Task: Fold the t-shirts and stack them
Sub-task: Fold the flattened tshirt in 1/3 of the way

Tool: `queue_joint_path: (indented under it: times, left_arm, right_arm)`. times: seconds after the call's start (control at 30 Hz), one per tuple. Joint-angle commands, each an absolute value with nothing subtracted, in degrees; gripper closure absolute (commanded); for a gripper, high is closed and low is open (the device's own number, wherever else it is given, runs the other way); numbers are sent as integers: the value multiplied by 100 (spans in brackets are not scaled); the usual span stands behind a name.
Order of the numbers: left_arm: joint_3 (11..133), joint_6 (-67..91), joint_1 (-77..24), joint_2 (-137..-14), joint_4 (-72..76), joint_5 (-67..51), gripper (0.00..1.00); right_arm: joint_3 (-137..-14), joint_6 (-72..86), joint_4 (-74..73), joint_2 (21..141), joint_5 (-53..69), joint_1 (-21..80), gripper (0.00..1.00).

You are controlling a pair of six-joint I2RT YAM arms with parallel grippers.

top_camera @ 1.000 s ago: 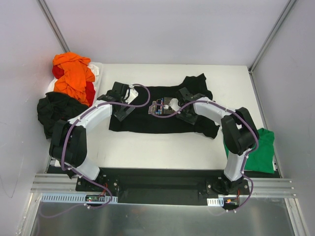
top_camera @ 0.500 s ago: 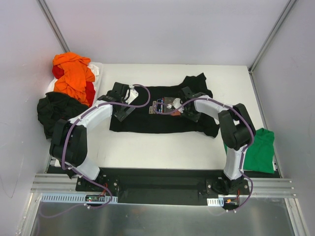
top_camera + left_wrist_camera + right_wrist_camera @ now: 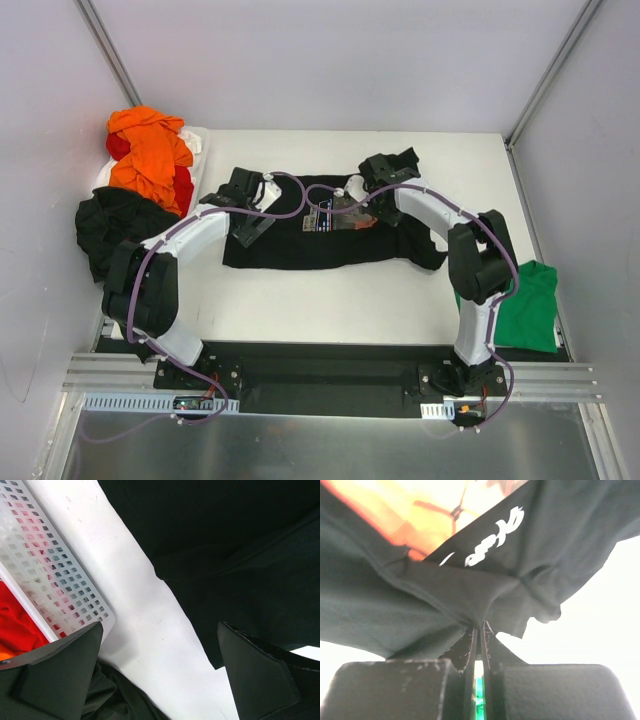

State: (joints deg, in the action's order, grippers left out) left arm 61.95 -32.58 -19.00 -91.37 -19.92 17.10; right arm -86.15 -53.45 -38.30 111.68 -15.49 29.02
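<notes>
The right claw (image 3: 478, 632) was shifted farther out, clamped on the black shirt (image 3: 300, 248); the left claw (image 3: 160, 655) was held wide apart.

Top view: bright, even, diffuse from above; faint soft shadows on white table (image 3: 330, 290); sharp edge to edge. Left wrist view: well lit, soft blur in lower foreground, fold detail nearly lost in black t-shirt (image 3: 240, 555). Right wrist view: blown-out white background, overexposed orange print (image 3: 385, 510), close cloth soft.
</notes>
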Motion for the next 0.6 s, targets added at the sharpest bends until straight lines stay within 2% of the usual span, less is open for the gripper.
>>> queue_joint_path:
  times: [0.0,0.4,0.43,0.5,0.53,0.57]
  left_arm:
    - [6223,-3261,-1854,-9141,-1960,1793,1]
    - [6231,-3305,-1854,-9184,-1942,1846,1]
    - [6240,-3313,-1854,-9193,-1942,1846,1]
    - [6214,-3313,-1854,-9211,-1942,1837,0]
    - [6214,-3313,-1854,-9220,-1934,1837,0]
    - [6214,-3305,-1846,-9237,-1934,1846,1]
  right_arm:
    - [-9096,-5484,-4052,11408,-1854,2909,99]
    - [-9053,-5520,-4087,11514,-1925,2918,99]
    - [-9035,-5493,-4078,11479,-1916,2918,93]
    - [-8887,-5484,-4000,11400,-1890,2918,88]
    - [-8860,-5467,-3990,11356,-1881,2918,77]
    - [-8825,-5458,-3990,11329,-1872,2918,73]
